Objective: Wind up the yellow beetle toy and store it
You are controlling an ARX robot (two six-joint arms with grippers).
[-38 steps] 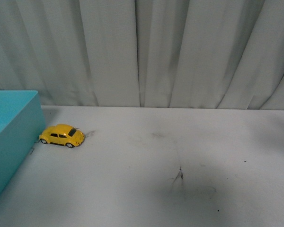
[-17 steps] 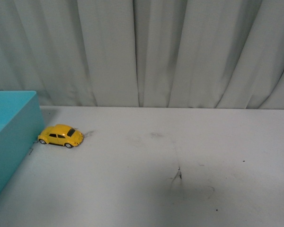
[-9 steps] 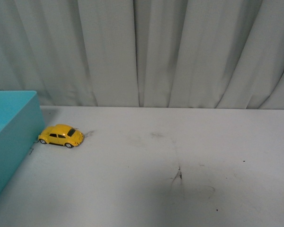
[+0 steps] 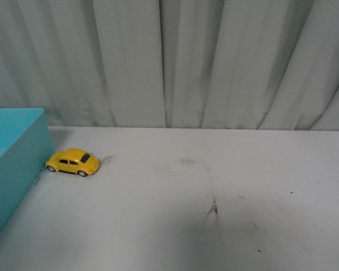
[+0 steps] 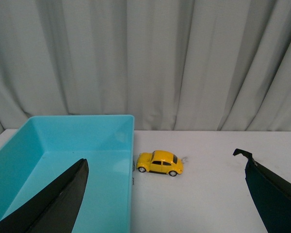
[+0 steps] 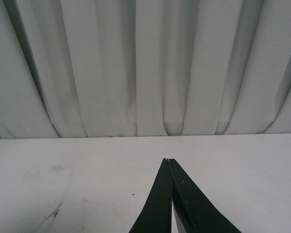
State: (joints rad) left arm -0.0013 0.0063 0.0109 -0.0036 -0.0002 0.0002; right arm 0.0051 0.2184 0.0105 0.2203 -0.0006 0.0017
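Observation:
The yellow beetle toy (image 4: 73, 162) stands on its wheels on the white table, at the left, with its nose touching or almost touching the side of the teal box (image 4: 11, 164). Neither arm shows in the front view. In the left wrist view my left gripper (image 5: 161, 156) is open and empty, its fingers (image 5: 53, 204) spread wide. The toy (image 5: 160, 163) lies farther ahead of it, beside the box (image 5: 63, 150). My right gripper (image 6: 168, 160) is shut and empty above bare table, far from the toy.
The teal box is open-topped and looks empty inside. A grey curtain (image 4: 169, 62) hangs along the table's far edge. Dark scuff marks (image 4: 214, 210) sit on the table's middle.

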